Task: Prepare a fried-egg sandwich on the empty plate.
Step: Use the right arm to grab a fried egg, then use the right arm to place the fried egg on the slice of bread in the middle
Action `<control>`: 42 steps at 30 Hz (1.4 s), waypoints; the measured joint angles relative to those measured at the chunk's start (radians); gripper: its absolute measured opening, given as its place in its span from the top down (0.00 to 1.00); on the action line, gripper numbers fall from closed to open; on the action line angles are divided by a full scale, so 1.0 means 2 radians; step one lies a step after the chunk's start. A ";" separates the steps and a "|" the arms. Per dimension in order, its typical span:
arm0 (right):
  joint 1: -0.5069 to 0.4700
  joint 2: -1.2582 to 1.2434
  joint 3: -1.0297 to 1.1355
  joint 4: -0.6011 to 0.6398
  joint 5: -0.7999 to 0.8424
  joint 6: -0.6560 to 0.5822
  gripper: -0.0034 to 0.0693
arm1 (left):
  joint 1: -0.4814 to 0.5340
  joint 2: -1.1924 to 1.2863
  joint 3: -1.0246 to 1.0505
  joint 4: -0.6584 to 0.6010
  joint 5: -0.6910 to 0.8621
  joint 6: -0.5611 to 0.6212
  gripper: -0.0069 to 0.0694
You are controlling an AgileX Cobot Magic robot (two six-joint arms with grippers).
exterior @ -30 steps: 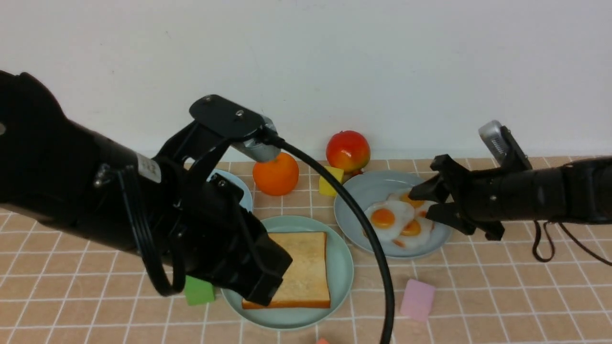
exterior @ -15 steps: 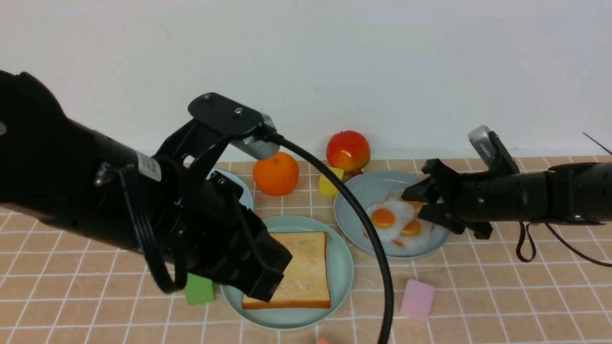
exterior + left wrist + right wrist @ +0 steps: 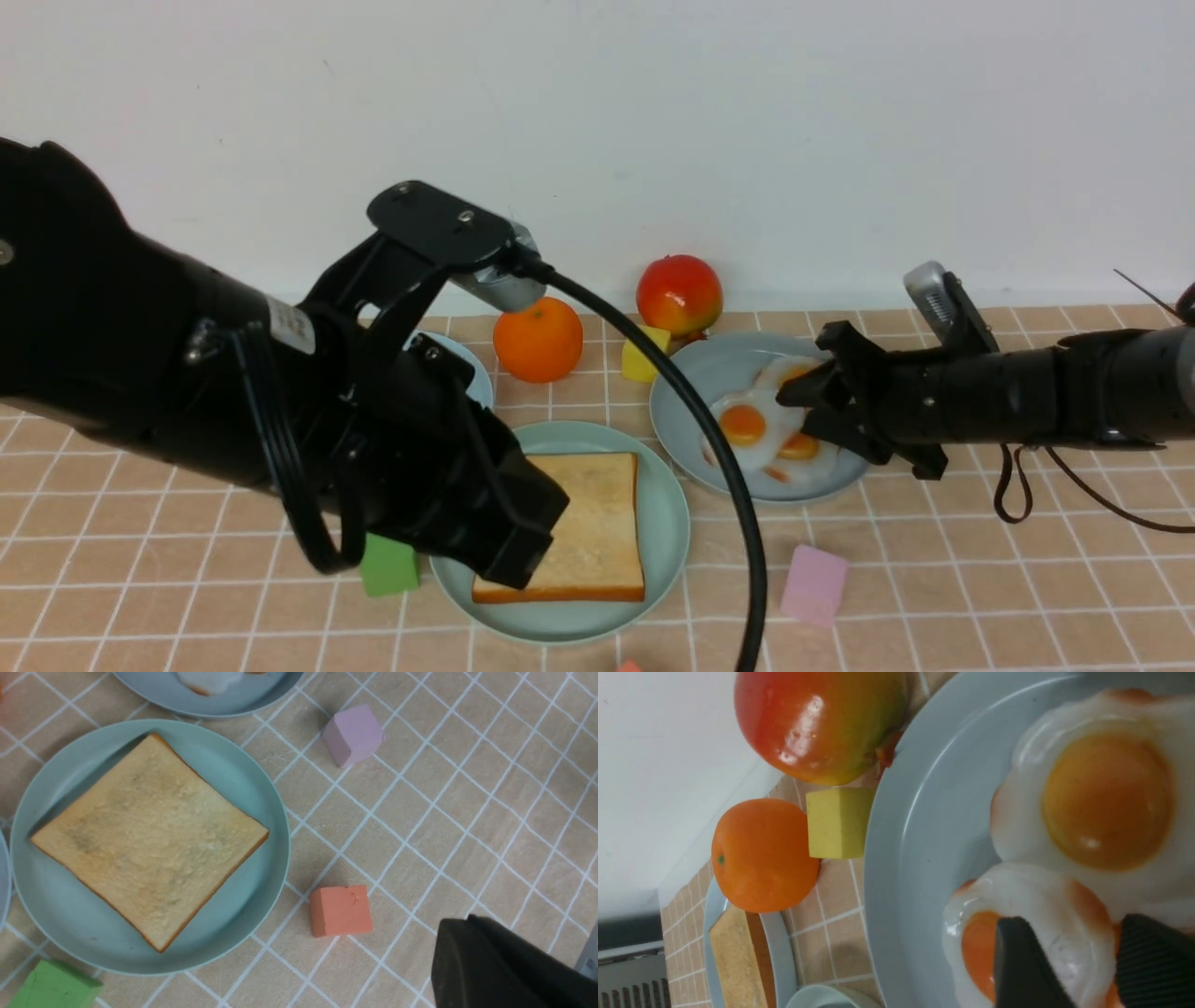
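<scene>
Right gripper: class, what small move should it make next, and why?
Probably close the right gripper fully on the fried egg: its fingers straddle the egg's white, jaws part open, and the toast on the mint-green plate has no egg yet.

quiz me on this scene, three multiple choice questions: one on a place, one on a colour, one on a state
1. The right claw is over: A the white fried eggs on the round grey-blue plate; B a glass cup; C a metal pan.
2. The foam block between the round orange fruit and that plate is: A green; B yellow; C lilac.
3. The square toasted bread slice on the round mint-green plate is: A bare on top; B topped with an egg; C covered by another slice.
Answers: 1 A, the front view shows it at the eggs; 2 B, its faces are yellow; 3 A, only toast surface shows.
</scene>
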 joint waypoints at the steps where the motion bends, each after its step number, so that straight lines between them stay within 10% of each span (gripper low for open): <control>1: 0.000 0.000 0.000 0.000 0.000 0.000 0.60 | 0.000 0.000 0.000 0.002 0.000 0.000 0.93; 8: 0.000 0.004 0.000 -0.001 -0.005 0.000 0.91 | 0.000 0.000 0.000 0.006 0.000 -0.001 0.93; 34: 0.003 -0.047 0.000 -0.007 0.046 0.002 0.92 | 0.000 -0.064 0.000 0.130 0.065 -0.126 0.92; 42: 0.091 -0.042 0.000 -0.010 0.079 0.010 0.92 | 0.000 -0.075 0.000 0.139 0.085 -0.130 0.92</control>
